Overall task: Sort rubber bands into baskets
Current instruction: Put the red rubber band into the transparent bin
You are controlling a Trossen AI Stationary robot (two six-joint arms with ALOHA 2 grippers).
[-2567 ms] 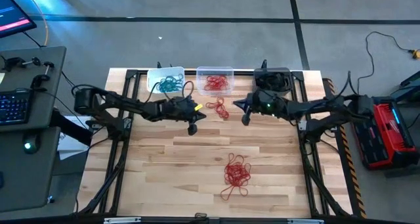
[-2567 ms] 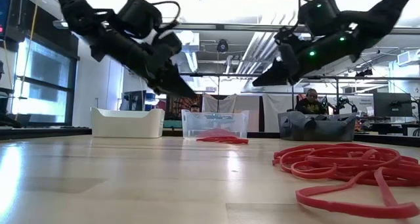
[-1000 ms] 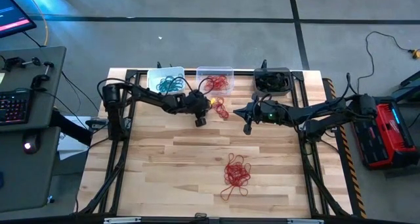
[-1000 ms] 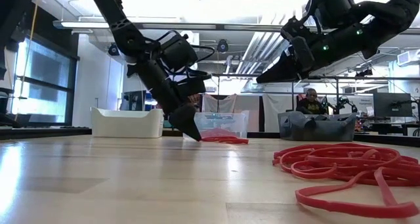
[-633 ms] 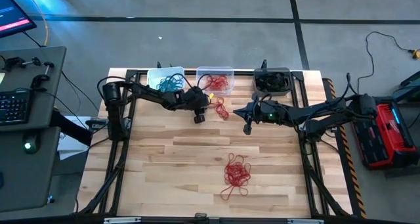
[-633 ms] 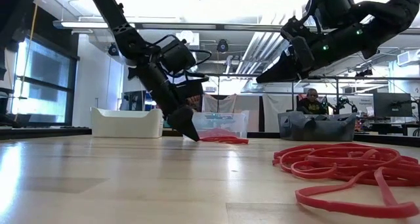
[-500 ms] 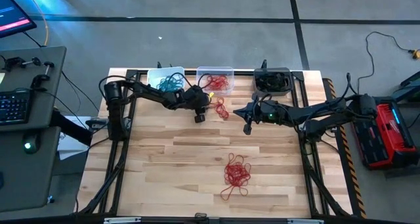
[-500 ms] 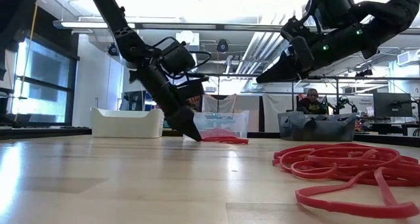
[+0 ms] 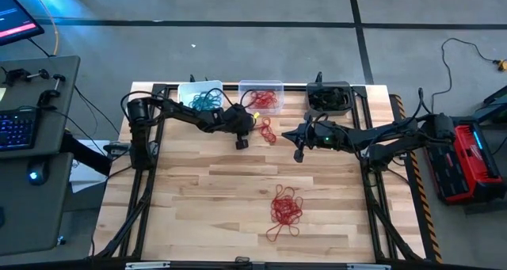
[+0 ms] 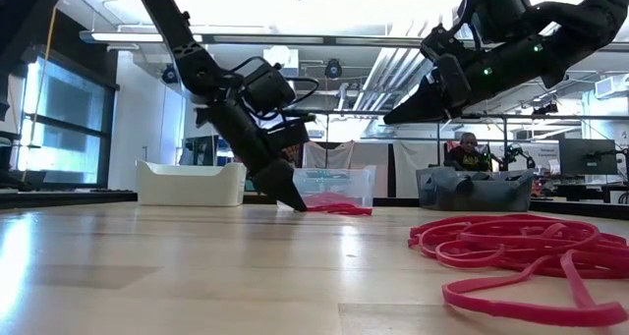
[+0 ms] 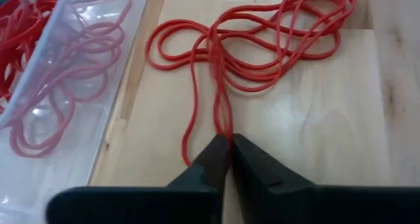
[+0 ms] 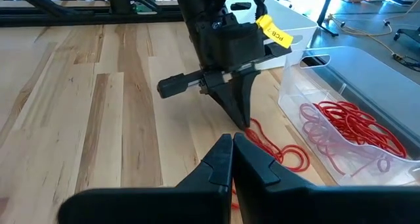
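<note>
Red loops (image 11: pixel 256 46) at upper centre of the left wrist view, beside the clear basket (image 11: pixel 59 86) at far left. Left gripper (image 11: pixel 228 148) at lower centre, clenched on a few strands. Best lifted straight, slowly, so trailing loops clear the rim. Right gripper (image 9: pixel 298 149), centre-right in the high view, clenched on nothing, waiting.

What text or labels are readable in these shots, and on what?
"PCB 1...": partial black print on a yellow tag fixed to the left arm's wrist, seen tilted in the right wrist view; the rest is cut off.
Left monitor in the high view: lit screen content, too small to read.
Keyboard keys: too small to read.
Nothing printed shows on the baskets or the table.
</note>
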